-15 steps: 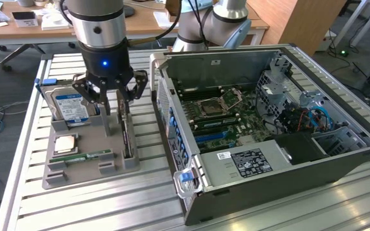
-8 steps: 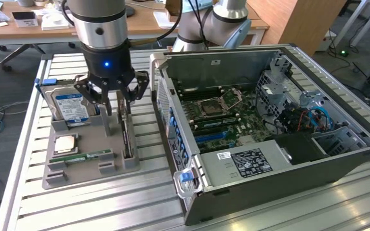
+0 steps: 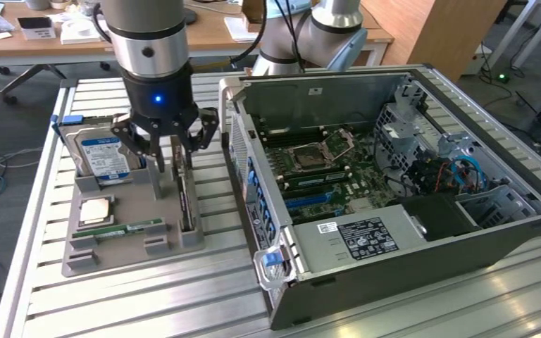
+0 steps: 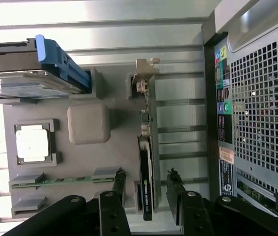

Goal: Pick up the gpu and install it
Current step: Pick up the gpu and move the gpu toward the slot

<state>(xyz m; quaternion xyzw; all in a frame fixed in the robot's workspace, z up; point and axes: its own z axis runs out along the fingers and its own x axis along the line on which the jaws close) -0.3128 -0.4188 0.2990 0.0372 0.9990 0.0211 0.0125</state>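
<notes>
Exterior view: the end effector (image 3: 172,160) hangs over a grey holder tray (image 3: 120,257) near the bench (image 3: 439,310) edge at the exterior view's left, beside an open computer case (image 3: 393,176). The gpu (image 3: 185,204) stands on edge in the tray, below the fingers. Wrist view: the end effector (image 4: 146,189) is released, its fingers (image 4: 118,189) straddling the gpu (image 4: 146,152) with gaps either side. This looks like the pick-up approach; it calls for staying square to the thin board.
</notes>
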